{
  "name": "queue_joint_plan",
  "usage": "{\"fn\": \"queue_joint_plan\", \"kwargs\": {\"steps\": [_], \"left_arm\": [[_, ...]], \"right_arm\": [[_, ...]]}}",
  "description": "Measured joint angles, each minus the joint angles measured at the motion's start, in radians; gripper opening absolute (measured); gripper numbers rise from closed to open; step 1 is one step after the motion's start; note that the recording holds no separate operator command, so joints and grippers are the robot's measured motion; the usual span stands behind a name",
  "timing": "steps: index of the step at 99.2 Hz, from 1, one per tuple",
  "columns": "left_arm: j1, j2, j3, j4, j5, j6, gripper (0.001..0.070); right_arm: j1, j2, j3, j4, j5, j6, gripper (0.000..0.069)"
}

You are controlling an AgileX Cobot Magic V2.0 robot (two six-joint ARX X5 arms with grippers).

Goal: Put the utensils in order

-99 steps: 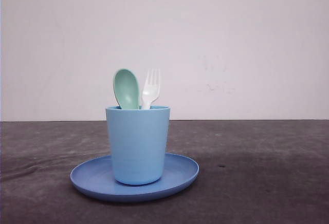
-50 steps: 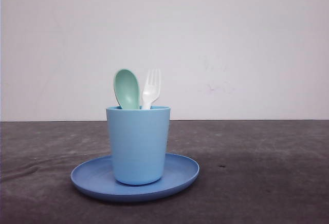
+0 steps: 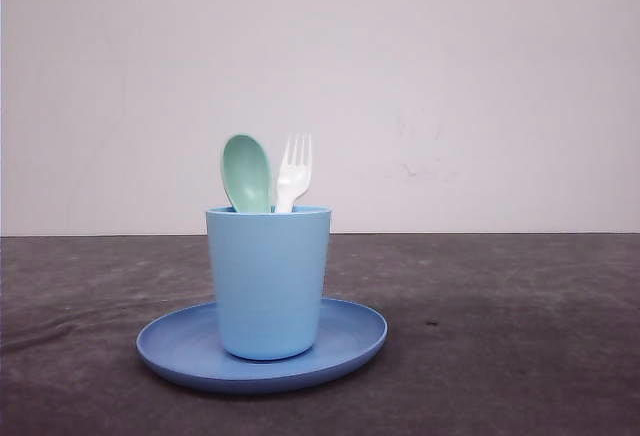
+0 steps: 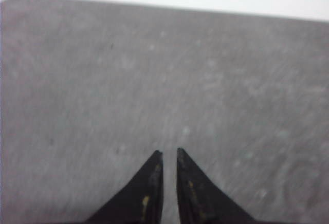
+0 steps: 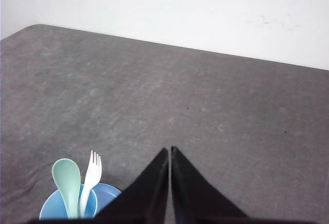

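A smooth light blue cup (image 3: pixel 268 281) stands upright on a round blue plate (image 3: pixel 355 331), left of centre on the dark grey, mottled table (image 3: pixel 520 336); a plain white wall (image 3: pixel 450 76) rises behind. Inside the cup, the mint-green spoon (image 3: pixel 246 172) and the white fork (image 3: pixel 294 171) stand side by side, heads up, spoon on the left. The left gripper (image 4: pixel 169 154) is nearly closed and empty over bare table; the right gripper (image 5: pixel 170 150) is closed, empty, near the cup.

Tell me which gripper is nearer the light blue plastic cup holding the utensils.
Right, most likely. The right gripper has the light blue plastic cup close beside it in its wrist view; the left gripper hangs over bare grey table.
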Motion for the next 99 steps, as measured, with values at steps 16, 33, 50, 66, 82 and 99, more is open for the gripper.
{"fn": "queue_joint_plan", "kwargs": {"steps": [16,33,50,66,82,99], "left_arm": [[0.013,-0.090,-0.028,0.017,0.003,0.014,0.0023],[0.015,-0.097,-0.029,0.018,0.003,0.032,0.0023],[0.015,-0.097,-0.028,0.018,0.003,0.028,0.0023],[0.015,-0.097,-0.029,0.018,0.003,0.028,0.0023],[0.015,-0.097,-0.028,0.018,0.003,0.028,0.0023],[0.015,-0.097,-0.029,0.018,0.003,0.028,0.0023]], "right_arm": [[0.000,0.000,0.000,0.000,0.000,0.000,0.0007],[0.000,0.000,0.000,0.000,0.000,0.000,0.0007],[0.000,0.000,0.000,0.000,0.000,0.000,0.0007],[0.000,0.000,0.000,0.000,0.000,0.000,0.0007],[0.000,0.000,0.000,0.000,0.000,0.000,0.0007],[0.000,0.000,0.000,0.000,0.000,0.000,0.0007]]}}
